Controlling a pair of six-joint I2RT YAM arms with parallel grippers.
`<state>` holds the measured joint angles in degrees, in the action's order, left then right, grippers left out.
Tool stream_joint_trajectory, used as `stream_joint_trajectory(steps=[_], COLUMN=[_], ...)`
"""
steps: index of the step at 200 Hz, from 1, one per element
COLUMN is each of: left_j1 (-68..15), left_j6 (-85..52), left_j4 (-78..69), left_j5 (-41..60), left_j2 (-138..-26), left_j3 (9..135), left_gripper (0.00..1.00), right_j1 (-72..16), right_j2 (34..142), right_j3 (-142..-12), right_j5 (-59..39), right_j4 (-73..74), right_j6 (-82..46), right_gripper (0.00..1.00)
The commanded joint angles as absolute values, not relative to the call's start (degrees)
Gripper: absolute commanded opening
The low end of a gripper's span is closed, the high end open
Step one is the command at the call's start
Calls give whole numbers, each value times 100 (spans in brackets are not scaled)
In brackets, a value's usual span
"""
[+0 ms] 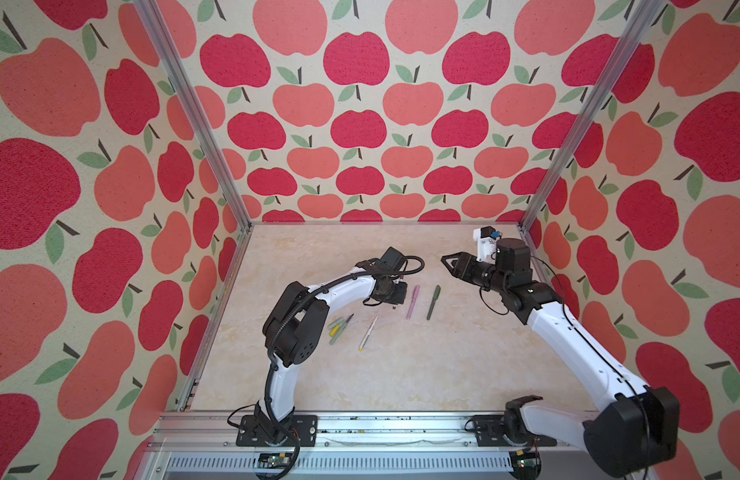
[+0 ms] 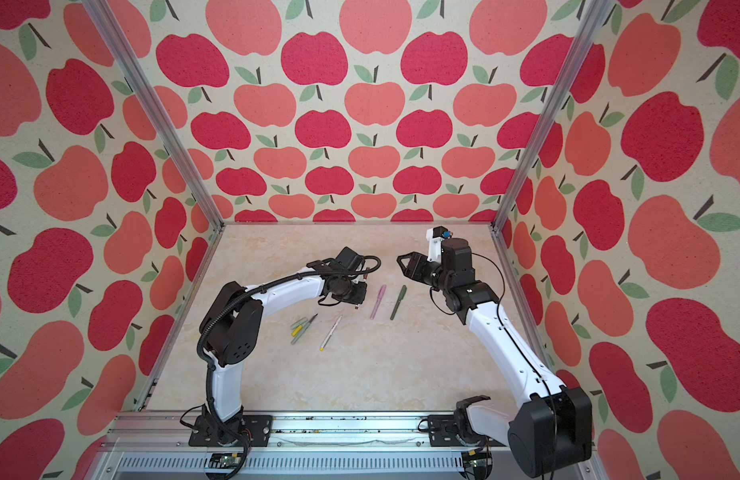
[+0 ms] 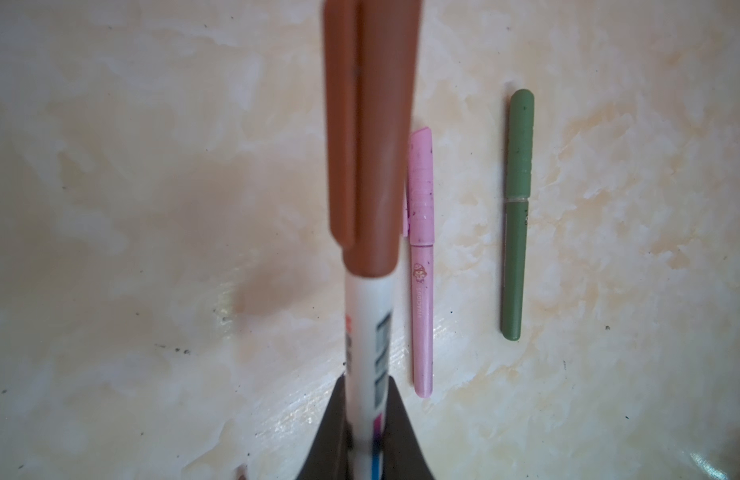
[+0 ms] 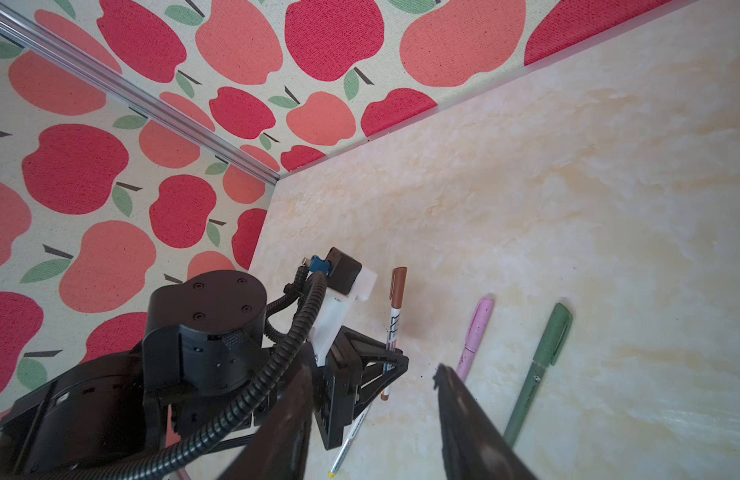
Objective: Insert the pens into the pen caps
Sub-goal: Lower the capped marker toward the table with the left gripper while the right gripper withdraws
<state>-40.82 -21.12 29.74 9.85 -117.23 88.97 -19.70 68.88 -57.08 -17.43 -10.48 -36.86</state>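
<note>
Laying the white pen [image 3: 366,332] down just left of the capped pink pen [image 3: 422,257] looks like the step in hand. The left gripper [image 3: 366,388], clamped on its barrel with the brown cap [image 3: 370,137] seated ahead of the jaws, should bring it low and parallel before letting go, lest it roll. The right gripper [image 1: 445,261] hangs apart and empty at far right, and the table [image 1: 401,374] lies open toward the near edge, with the uncapped white pen [image 1: 368,332] and pale green pen [image 1: 339,334] well apart at near left.

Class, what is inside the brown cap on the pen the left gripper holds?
The white pen runs into the brown cap, held by the left gripper. Its tip and how deep it sits are covered by the cap.
</note>
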Motion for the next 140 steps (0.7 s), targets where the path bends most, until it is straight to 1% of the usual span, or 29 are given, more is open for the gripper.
stream_joint_trajectory(steps=[1,99,140], left_j1=[-4104,-4168,-4210], left_j6=[-2012,-2048,-2082], left_j4=[3685,4575,4872], left_j5=[848,676,537], left_j2=[-12040,-12835,-12951], left_j3=[9348,10362,10468], left_gripper=[0,0,0], right_j1=[-1919,-1876,-1863], right_j2=[6751,6716,6697], right_j3=[-5639,-5520,-5502], right_j5=[-1705,-1819,-1837], right_j4=[-1155,-1063,-1055], right_j6=[-3630,-3695,-3690], right_gripper=[51,51,51])
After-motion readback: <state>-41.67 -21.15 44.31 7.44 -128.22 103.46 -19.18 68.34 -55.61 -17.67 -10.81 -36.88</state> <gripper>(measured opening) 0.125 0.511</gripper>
